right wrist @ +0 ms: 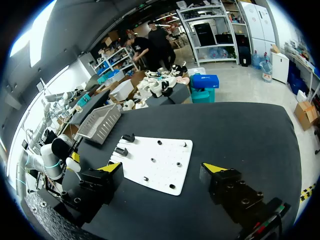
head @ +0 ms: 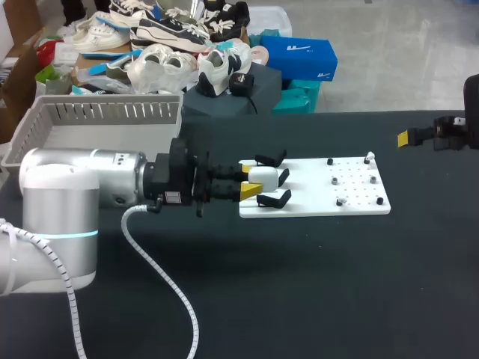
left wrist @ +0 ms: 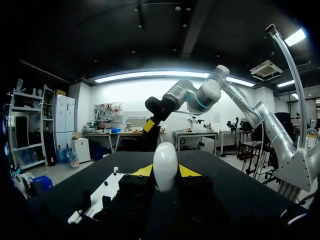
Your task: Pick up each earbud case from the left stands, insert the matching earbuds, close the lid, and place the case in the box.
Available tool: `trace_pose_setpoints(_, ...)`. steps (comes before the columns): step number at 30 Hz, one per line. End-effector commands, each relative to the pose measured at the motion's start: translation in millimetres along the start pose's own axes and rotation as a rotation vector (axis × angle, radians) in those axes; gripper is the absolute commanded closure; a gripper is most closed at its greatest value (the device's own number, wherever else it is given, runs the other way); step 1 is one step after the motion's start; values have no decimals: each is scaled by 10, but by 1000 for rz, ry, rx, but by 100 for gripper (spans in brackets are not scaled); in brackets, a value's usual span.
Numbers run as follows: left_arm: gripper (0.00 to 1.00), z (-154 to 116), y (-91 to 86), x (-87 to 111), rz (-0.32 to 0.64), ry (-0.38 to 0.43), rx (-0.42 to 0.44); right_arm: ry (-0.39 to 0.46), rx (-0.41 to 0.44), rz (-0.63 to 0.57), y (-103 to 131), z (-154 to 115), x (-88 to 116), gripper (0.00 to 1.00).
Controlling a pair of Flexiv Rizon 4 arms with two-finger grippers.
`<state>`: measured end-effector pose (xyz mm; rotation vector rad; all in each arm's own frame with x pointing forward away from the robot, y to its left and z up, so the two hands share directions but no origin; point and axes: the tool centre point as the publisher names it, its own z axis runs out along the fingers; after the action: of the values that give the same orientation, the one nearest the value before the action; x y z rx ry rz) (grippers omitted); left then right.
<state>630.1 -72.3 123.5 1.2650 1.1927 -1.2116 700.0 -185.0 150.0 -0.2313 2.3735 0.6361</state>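
My left gripper is shut on a white earbud case, yellow tips on either side of it. In the left wrist view the case stands upright between the fingertips. It sits over the left end of the white board, between two black stands. Small earbuds rest on pegs at the board's right half. My right gripper hangs open and empty high above the table's right side, the board ahead of it; in the head view it shows at the right edge.
A grey slatted basket stands at the back left of the black table, also seen as the basket beyond the board. My left arm's white cable loops over the near table.
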Motion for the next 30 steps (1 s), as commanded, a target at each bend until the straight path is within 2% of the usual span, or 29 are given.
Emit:
trace_pose_setpoints(1, 100, 6, -26, -5, 2, 0, -22, 0, 0, 0, 0, 0, 0, 0)
trace_pose_setpoints(25, 100, 6, -26, -5, 2, 0, -22, 0, 0, 0, 0, 0, 0, 0)
trace_pose_setpoints(30, 100, 170, -11, 65, 78, 13, 31, 0, 0, 0, 0, 0, 0, 0)
